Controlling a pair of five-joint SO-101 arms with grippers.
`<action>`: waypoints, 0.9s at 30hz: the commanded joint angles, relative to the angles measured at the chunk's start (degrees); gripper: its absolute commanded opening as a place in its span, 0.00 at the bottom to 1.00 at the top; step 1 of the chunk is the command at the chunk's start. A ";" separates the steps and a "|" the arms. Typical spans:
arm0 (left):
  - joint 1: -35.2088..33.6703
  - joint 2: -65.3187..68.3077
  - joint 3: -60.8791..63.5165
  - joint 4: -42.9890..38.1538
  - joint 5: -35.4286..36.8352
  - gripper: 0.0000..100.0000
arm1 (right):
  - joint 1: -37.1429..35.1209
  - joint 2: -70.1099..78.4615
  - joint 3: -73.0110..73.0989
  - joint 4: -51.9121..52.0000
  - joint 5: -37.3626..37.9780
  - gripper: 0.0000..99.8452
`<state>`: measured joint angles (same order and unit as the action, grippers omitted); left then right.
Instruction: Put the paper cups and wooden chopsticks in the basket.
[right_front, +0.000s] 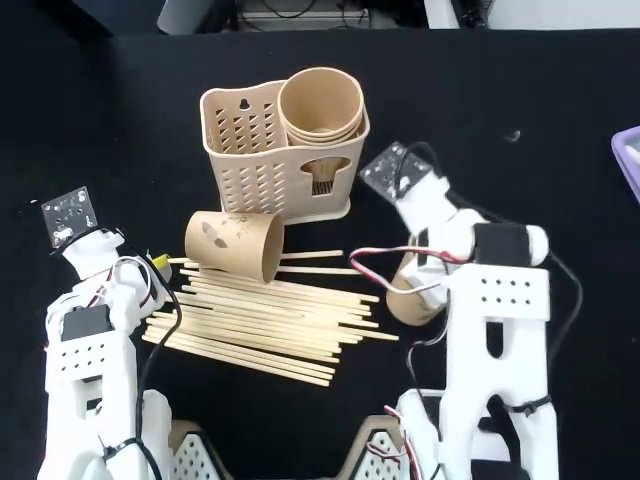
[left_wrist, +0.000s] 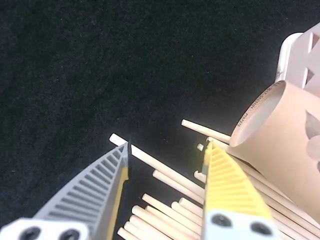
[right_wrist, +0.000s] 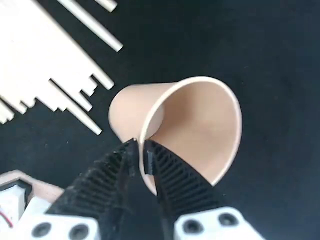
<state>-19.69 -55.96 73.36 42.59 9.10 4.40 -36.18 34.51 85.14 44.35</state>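
Note:
A tan slotted basket (right_front: 262, 165) stands at the table's back centre with stacked paper cups (right_front: 320, 103) in one compartment. In front of it another paper cup (right_front: 235, 243) lies on its side against a spread of wooden chopsticks (right_front: 265, 318). My left gripper (left_wrist: 167, 147) is open just over the chopstick ends (left_wrist: 170, 177), with the lying cup (left_wrist: 285, 130) beside it. My right gripper (right_wrist: 140, 147) is shut on the rim of a third paper cup (right_wrist: 195, 125), which shows partly under that arm (right_front: 405, 300) to the right of the sticks.
A purple object (right_front: 630, 155) sits at the table's right edge. The chopstick pile (right_wrist: 45, 75) lies close to the held cup. The arms' white bases stand at the front left and front right. Black cloth covers the table.

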 joint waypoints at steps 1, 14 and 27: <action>-0.48 -1.05 -0.92 -0.88 0.26 0.24 | -0.62 -1.36 5.85 -1.05 -0.18 0.07; -0.48 -1.05 -0.92 -0.88 0.26 0.24 | 0.79 -1.54 -26.95 10.81 -0.79 0.01; -0.31 -1.05 -0.66 -0.88 0.26 0.24 | -19.96 13.85 -63.08 -2.90 -14.68 0.01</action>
<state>-19.69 -55.96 73.36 42.59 9.10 -10.73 -29.49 -23.52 89.19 31.16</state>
